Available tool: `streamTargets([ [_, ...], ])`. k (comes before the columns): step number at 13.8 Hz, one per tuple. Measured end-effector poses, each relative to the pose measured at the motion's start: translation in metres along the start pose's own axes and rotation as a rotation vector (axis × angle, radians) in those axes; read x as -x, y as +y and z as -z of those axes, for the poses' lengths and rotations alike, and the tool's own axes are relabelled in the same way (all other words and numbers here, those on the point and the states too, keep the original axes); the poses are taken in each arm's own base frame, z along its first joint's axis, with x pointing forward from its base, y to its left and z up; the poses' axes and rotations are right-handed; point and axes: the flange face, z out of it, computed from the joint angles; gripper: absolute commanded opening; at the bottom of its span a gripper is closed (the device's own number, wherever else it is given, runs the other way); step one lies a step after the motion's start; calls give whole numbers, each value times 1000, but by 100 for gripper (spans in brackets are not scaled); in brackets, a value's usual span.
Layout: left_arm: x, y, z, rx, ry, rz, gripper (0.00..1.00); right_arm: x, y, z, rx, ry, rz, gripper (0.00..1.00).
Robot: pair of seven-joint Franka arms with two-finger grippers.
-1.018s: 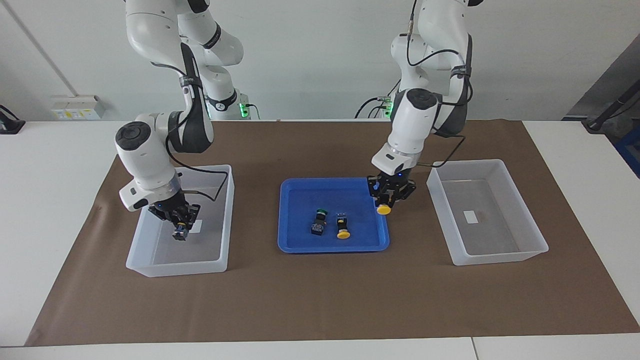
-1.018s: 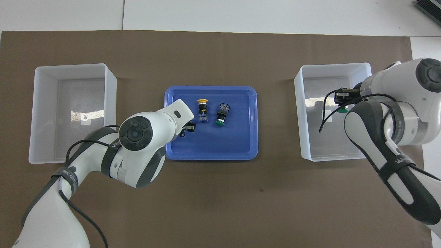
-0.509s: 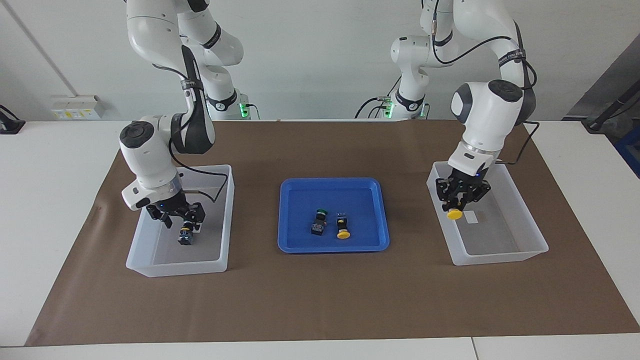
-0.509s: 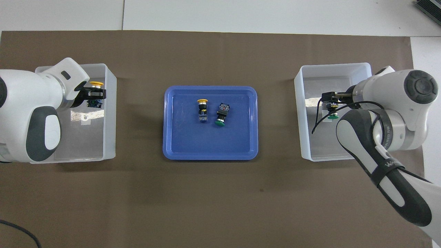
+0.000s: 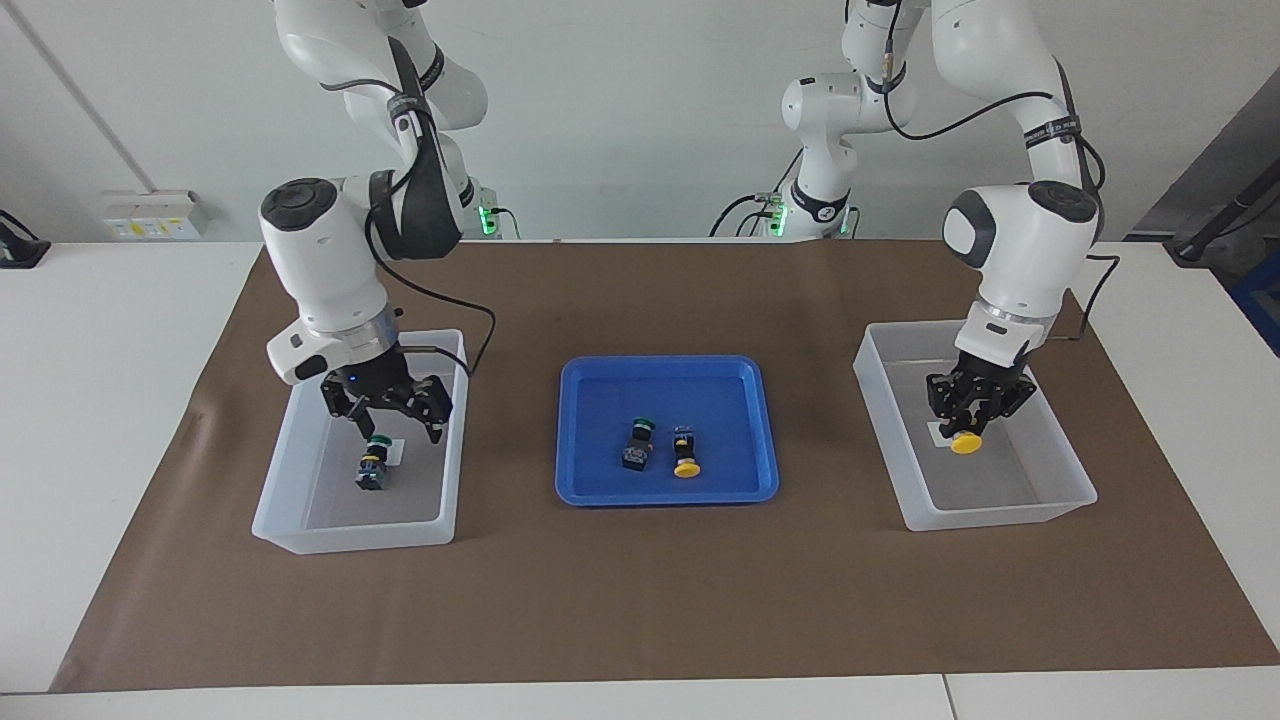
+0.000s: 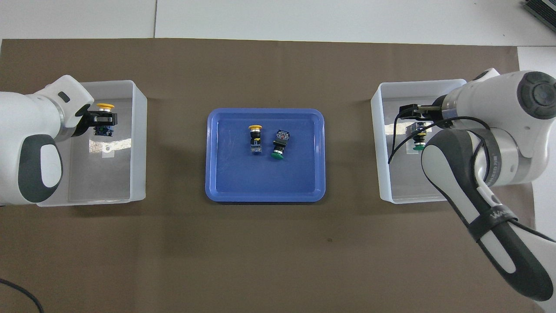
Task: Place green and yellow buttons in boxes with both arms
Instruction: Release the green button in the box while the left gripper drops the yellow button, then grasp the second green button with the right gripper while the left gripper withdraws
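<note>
Yellow button (image 5: 966,443) sits clamped in left gripper (image 5: 975,412) low inside its box (image 5: 1075,488); release due. Right gripper (image 5: 385,405) is spread above dropped green button (image 5: 373,464); 2 wait in tray (image 5: 600,490).

Blue tray (image 5: 590,480) centered on brown mat (image 5: 640,600); wall socket (image 5: 150,215) at ten o'clock, table edge.

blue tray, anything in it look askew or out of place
Nothing stands out. The blue tray sits square between the boxes. Its green button and yellow button lie tipped on their sides, close together but apart, nothing spilled or damaged.
</note>
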Motion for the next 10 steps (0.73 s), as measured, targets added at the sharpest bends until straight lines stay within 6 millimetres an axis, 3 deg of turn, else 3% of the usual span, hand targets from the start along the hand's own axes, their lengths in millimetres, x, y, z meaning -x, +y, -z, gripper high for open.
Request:
streamTargets([
  [3, 3, -7, -34, -6, 24, 10, 0, 13, -64, -16, -30, -9, -86, 100],
  [5, 7, -6, -56, -7, 37, 10, 0, 31, -111, -41, -57, -13, -96, 100],
  [6, 8, -6, -61, -7, 37, 9, 41, 43, -132, -58, -73, -13, -86, 100],
  [7, 8, -6, -62, -6, 36, 9, 99, 58, -152, -78, -88, -13, -84, 100],
  [10, 0, -6, -56, -7, 53, 7, 100, 97, -191, -131, -68, 3, -58, 100],
])
